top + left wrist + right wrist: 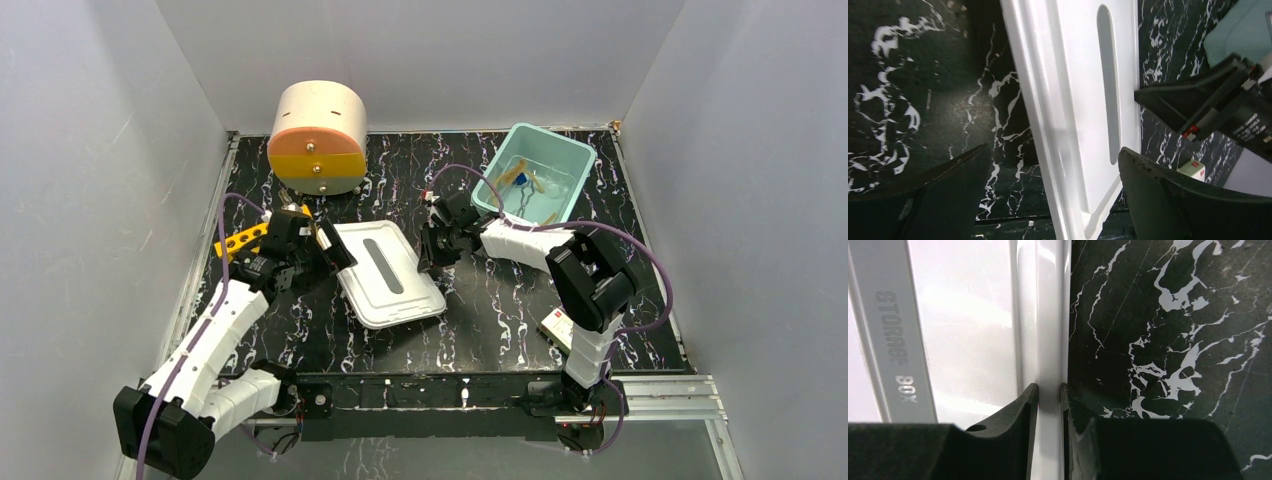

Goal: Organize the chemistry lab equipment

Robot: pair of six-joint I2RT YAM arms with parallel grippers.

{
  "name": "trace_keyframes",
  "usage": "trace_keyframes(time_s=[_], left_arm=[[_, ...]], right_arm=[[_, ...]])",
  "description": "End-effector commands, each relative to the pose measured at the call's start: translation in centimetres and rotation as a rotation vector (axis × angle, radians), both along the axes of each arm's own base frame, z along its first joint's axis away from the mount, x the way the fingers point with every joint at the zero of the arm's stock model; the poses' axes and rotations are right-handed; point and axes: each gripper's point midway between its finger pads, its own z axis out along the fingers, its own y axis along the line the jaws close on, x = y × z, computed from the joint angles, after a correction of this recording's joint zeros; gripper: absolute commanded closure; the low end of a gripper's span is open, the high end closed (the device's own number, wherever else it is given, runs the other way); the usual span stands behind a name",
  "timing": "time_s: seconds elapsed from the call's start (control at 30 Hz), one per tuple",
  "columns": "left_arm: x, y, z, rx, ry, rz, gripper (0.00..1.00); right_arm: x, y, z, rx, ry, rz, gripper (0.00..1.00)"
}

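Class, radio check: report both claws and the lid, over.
Right claw shut on lid rim. Left claw open over lid's other edge. Gear in bin, bin uncovered.

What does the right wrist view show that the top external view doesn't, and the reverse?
Only right wrist: the right gripper pinching the white lid by its rim, and the STORAGE BOX lettering. Only top external: the teal bin, round beige-and-orange container, orange-yellow holed rack and left gripper at the lid's left edge. Both: the lid, right gripper and black marbled table.
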Motion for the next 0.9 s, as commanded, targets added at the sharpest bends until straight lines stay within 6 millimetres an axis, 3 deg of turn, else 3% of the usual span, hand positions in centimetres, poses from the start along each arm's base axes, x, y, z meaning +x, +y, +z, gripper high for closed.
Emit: trace_keyframes(time_s=[0.0, 0.13, 0.23, 0.37, 0.47, 0.57, 0.73, 0.87], left_arm=[[0.0, -2.8, -0.2, -0.145, -0.021, -0.074, 0.02], [0.5, -3.6, -0.1, -0.179, -0.054, -0.098, 0.04], [0.7, -4.6, 0.1, -0.229, -0.067, -0.129, 0.13], [0.6, -3.7, -2.0, -0.182, -0.003, -0.077, 0.22], [0.0, -1.3, -3.2, -0.075, 0.051, 0.029, 0.11], [-0.3, -0.8, -2.9, -0.055, 0.054, 0.033, 0.04], [-0.9, -0.5, -2.9, -0.050, 0.063, 0.034, 0.02], [-1.6, 0.5, -4.3, -0.007, 0.090, 0.064, 0.02]], right_arm=[[0.3, 1.7, 1.6, 0.114, 0.008, 0.021, 0.92], [0.4, 2.1, 2.2, 0.150, 0.020, 0.023, 0.92], [0.5, 2.2, 2.5, 0.168, 0.025, 0.018, 0.92], [0.5, 2.0, 2.3, 0.163, 0.031, 0.005, 0.92], [0.7, 1.5, 1.5, 0.132, 0.029, -0.009, 0.93], [0.6, 1.1, 0.8, 0.109, 0.035, -0.018, 0.94], [1.0, 0.7, 0.2, 0.077, 0.027, -0.036, 0.95], [1.7, 0.1, 0.0, 0.029, -0.004, -0.048, 0.95]])
